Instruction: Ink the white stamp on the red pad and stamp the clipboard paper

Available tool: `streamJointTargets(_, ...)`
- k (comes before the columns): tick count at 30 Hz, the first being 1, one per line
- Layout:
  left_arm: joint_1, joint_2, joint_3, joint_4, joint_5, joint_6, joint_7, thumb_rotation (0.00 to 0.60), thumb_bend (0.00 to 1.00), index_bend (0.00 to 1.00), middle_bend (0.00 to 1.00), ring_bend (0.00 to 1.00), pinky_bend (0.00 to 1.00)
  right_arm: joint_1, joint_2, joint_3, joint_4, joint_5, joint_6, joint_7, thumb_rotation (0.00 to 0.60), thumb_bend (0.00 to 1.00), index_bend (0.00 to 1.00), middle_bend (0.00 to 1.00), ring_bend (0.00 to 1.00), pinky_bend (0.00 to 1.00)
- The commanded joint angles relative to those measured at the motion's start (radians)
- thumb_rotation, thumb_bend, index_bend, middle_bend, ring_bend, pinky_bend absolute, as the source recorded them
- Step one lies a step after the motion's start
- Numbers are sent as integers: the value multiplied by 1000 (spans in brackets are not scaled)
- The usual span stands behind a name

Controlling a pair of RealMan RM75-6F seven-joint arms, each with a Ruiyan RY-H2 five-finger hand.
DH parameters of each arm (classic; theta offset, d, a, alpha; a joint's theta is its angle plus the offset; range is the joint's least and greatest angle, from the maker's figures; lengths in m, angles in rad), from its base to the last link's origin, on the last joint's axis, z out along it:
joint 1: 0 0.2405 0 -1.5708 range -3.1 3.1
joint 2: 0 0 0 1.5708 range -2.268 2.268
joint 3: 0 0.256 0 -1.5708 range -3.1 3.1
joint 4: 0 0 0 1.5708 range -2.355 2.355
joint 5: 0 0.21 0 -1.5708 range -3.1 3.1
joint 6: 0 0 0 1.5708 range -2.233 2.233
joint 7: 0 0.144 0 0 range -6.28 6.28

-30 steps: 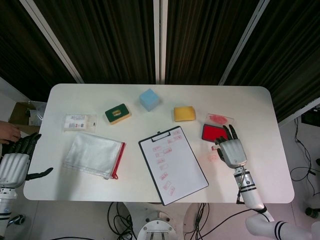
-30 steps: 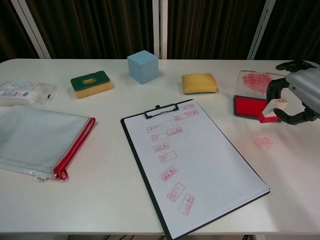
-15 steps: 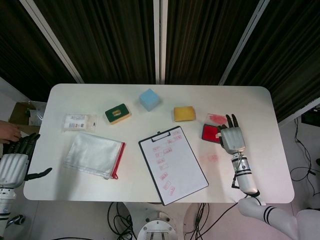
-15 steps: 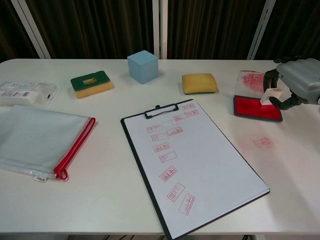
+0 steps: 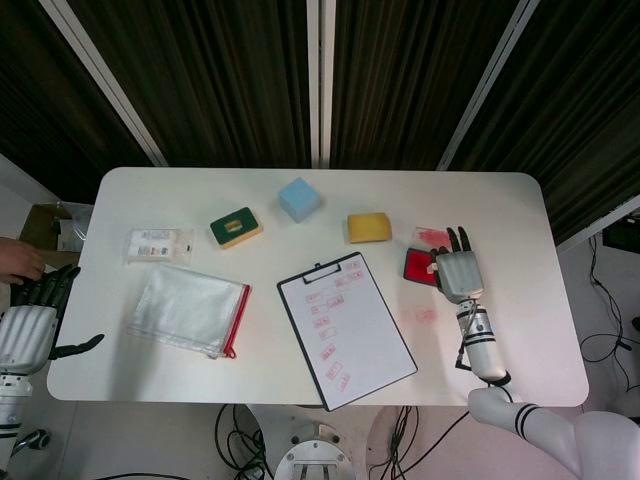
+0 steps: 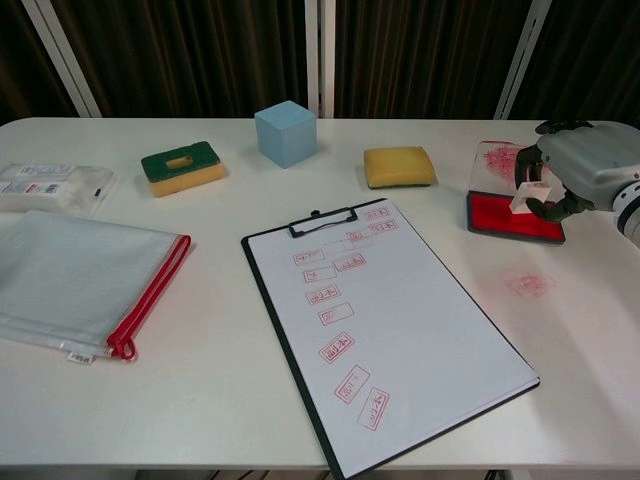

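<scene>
The table (image 6: 200, 400) is white; the pad (image 6: 510, 214) red; the stamp (image 6: 527, 193) white; the clipboard paper (image 6: 400, 320) white with red stamp marks; the cube (image 6: 286, 133) pale blue; one sponge (image 6: 399, 166) yellow, another sponge (image 6: 181, 167) green over yellow; the mesh pouch (image 6: 70, 280) white, trimmed red.

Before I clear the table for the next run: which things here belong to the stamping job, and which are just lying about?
In the job:
white stamp, held by the right hand
red pad
clipboard

Lying about:
blue cube
yellow sponge
green-topped sponge
mesh zip pouch
small white packet
</scene>
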Motion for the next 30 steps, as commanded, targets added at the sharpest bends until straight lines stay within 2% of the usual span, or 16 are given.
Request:
streamJointTargets(1,0,0,0,0,0,-1,0,425,63,44,56,99,179,3,-11,0,16,1,7,6,600,402,619,548,72,0)
streamJointTargets(20,-1,-1,1,0,2,1,1,428,62,44,56,99,179,4,-40,-24,85,10,-17,21,600,425,658,580,86,0)
streamJointTargets(30,4,2,1,-2,2,9,-1,427,63,44,56,99,179,3,-19,-14,48,-6,29,43,600,429,660,581,86,0)
